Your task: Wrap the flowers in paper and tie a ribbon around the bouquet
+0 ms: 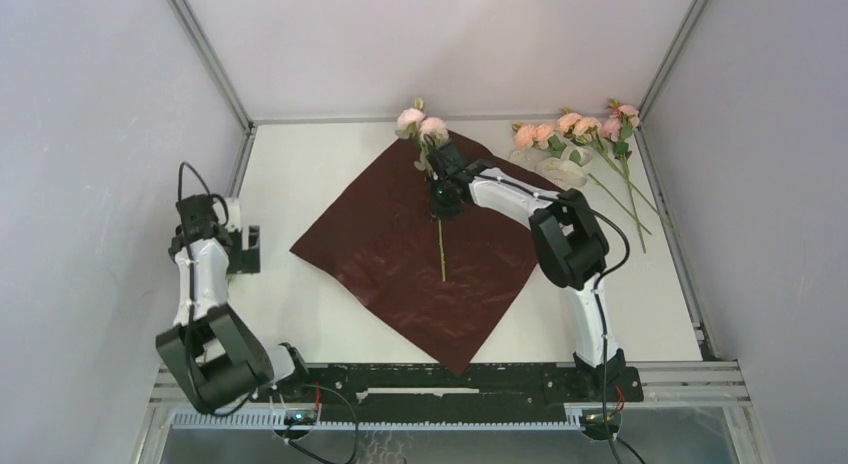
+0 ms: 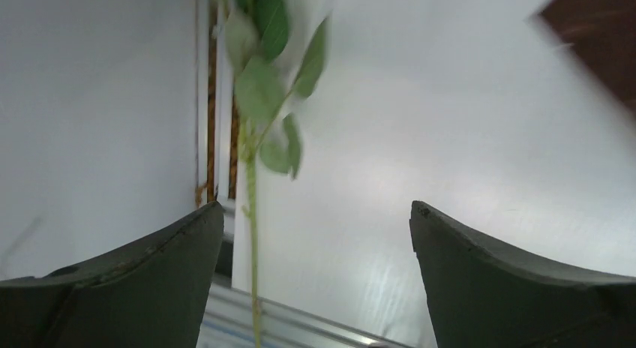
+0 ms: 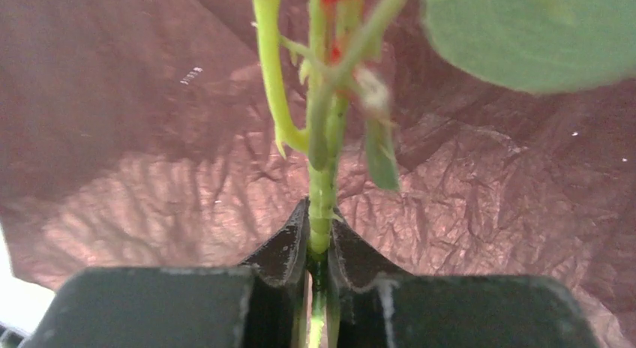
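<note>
Nearest the bases, on the left, the left gripper (image 2: 316,207) is standing with its jaws spread wide; a blurred green leafy stem (image 2: 251,198) is showing just inside one finger, contact unclear; the deep red, crinkly paper (image 1: 380,254) is lying flat, diamond-wise, on the white table (image 1: 300,184); over its far half the right gripper (image 1: 443,208) is pinching the thin stem of a rose sprig (image 1: 441,252), whose two pale-pink blooms (image 1: 421,124) are reaching past the paper's far corner; farther right, more pink flowers (image 1: 575,129) are lying by the cream ribbon (image 1: 560,169).
</note>
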### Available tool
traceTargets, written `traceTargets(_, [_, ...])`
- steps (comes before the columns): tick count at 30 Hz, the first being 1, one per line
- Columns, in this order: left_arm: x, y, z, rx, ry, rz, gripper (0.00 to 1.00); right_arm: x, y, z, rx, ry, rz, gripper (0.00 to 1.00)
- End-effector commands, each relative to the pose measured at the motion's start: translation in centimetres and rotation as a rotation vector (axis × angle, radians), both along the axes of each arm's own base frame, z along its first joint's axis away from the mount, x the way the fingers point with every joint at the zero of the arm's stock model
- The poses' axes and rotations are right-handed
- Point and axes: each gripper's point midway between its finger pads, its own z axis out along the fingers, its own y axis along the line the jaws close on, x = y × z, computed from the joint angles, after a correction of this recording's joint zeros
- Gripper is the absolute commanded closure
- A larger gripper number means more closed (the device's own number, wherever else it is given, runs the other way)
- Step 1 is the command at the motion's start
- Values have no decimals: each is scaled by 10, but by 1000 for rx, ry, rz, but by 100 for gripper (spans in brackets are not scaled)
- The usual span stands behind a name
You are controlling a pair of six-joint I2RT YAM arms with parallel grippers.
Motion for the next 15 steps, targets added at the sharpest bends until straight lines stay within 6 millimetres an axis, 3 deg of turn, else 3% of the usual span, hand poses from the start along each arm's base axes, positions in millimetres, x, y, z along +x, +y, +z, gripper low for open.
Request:
traceTargets(1, [-32, 60, -33, 136, 156, 147, 2, 9, 2, 10, -46, -16, 18, 69])
traceTargets(2, [-37, 65, -42, 121, 180, 166, 2, 10, 0, 9, -58, -8, 13, 60])
traceTargets(3, [-40, 73, -48, 151, 248, 62, 7, 10, -1, 10, -64, -9, 9, 55])
traceTargets(5, [-44, 77, -63, 124, 299, 39, 13, 9, 0, 17, -60, -21, 13, 50])
traceTargets(11, [-31, 91, -89, 45, 300, 78, 27, -6, 5, 47, -92, -98, 53, 48])
traceTargets(15, [-16, 88, -103, -55, 293, 74, 39, -19, 11, 63, -71, -124, 78, 48])
